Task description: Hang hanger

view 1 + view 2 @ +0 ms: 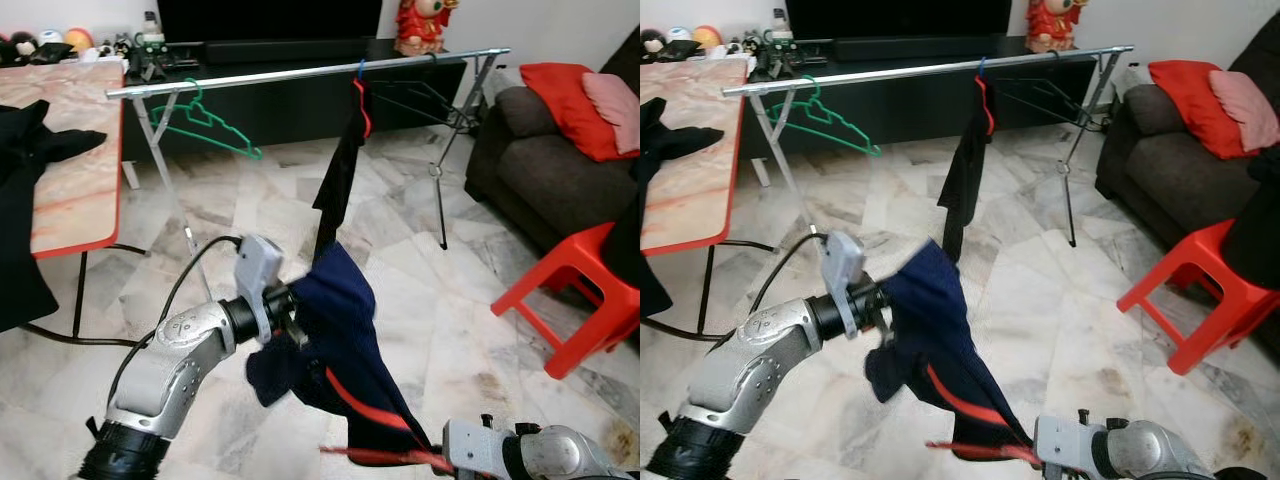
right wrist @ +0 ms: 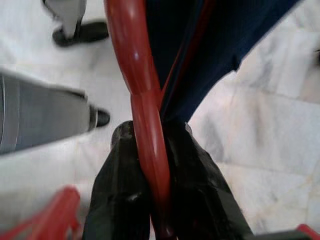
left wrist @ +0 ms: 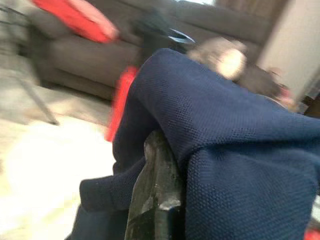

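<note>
A red plastic hanger [image 2: 145, 100] carrying a dark navy knit garment [image 1: 345, 330] is held low, well below and in front of the long silver clothes rail [image 1: 300, 72]. The garment could slide off the hanger during lifting, because it is draped loosely and bunched at the left gripper [image 1: 290, 318]. The right gripper [image 2: 155, 185] is closed tightly on the hanger's red bar. The left gripper is pressed into the navy fabric; whether its fingers are closed cannot be told, since cloth covers them.
</note>
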Robot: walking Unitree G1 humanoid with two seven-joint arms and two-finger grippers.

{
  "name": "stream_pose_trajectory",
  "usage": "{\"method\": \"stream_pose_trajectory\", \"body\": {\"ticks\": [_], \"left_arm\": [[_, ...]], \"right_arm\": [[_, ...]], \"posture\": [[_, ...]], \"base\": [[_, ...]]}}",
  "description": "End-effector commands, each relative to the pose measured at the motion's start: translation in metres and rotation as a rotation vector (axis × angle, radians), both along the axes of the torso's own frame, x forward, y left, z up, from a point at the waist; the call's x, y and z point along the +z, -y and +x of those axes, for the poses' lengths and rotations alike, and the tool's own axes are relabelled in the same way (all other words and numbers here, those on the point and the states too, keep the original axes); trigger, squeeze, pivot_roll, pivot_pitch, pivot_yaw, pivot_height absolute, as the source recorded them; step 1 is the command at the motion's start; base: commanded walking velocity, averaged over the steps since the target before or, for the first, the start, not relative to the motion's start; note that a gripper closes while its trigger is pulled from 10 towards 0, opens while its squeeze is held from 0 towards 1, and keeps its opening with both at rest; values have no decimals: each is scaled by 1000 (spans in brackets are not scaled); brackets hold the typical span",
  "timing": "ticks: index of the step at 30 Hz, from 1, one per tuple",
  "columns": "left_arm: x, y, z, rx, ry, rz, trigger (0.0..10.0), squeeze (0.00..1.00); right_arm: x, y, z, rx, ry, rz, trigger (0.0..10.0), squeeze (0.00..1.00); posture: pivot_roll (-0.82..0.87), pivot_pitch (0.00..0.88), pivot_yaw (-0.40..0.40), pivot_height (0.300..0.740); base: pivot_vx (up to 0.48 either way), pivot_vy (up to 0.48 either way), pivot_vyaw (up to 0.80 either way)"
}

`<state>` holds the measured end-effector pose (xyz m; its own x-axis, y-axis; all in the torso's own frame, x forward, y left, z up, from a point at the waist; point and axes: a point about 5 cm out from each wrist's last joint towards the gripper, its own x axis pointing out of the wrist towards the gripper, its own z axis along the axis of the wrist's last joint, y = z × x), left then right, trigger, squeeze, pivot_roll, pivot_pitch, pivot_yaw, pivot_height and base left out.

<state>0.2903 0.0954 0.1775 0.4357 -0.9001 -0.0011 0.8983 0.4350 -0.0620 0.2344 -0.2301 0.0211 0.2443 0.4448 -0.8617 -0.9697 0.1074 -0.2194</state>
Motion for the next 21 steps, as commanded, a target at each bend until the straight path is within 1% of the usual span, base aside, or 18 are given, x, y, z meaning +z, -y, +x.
{"method": "stream_pose_trajectory", "body": {"ticks": [1,3,4,6,7,8,9,10,11,12,13,14,16,17,18,21], "left_arm": [[14,4,-3,-35,61,-19,0,0],[14,6,2,-3,73,-28,0,0],[14,5,6,32,76,-39,0,0],[17,-2,19,163,91,-61,0,0],[18,-13,34,327,92,-73,0,0],[18,-13,34,327,92,-73,0,0],[18,-20,40,404,82,-78,0,0],[17,-33,50,552,58,-98,0,0],[15,-43,57,667,29,-106,0,0],[13,-48,60,727,9,-103,0,0],[13,-48,60,727,9,-103,0,0],[12,-53,62,769,4,-95,0,0],[6,-71,65,932,-34,-106,0,0],[4,-76,66,982,-49,-109,0,0],[-1,-79,66,1008,-69,-96,0,0],[-7,-79,65,1007,-84,-56,0,0]], "right_arm": [[-6,4,-6,10,-31,-42,0,0],[-4,-2,-3,21,-17,-21,0,0],[-3,-3,-2,25,-16,-15,0,0],[-1,-5,-3,36,-13,2,0,0],[2,-7,-4,25,-12,33,0,0],[2,-7,-4,25,-12,33,0,0],[2,-7,-4,20,-10,37,0,0],[1,-4,-6,19,-12,32,0,0],[0,-2,-7,13,-13,32,0,0],[0,-2,-7,9,-13,34,0,0],[0,-2,-7,9,-13,34,0,0],[0,-2,-7,8,-14,36,0,0],[0,-2,-8,-3,-10,44,0,0],[0,-2,-7,-9,-7,48,0,0],[1,-3,-5,-27,12,58,0,0],[5,-4,2,-75,67,89,0,0]], "posture": [[-6,159,-32,740],[-12,160,-28,740],[-14,163,-26,740],[-14,165,-24,740],[-16,166,-23,740],[-16,166,-23,740],[-18,167,-22,740],[-19,168,-22,740],[-19,168,-22,740],[-19,168,-22,740],[-19,168,-22,740],[-19,168,-22,740],[-17,170,-24,740],[-16,171,-24,740],[-14,172,-25,740],[-14,172,-24,740]], "base": [[0,0,0],[0,0,0],[0,0,0],[0,0,0],[0,0,0],[0,0,0],[0,0,0],[0,0,0],[0,0,0],[0,0,0],[0,0,0],[0,0,0],[0,0,0],[0,0,0],[0,0,0],[0,0,0]]}}
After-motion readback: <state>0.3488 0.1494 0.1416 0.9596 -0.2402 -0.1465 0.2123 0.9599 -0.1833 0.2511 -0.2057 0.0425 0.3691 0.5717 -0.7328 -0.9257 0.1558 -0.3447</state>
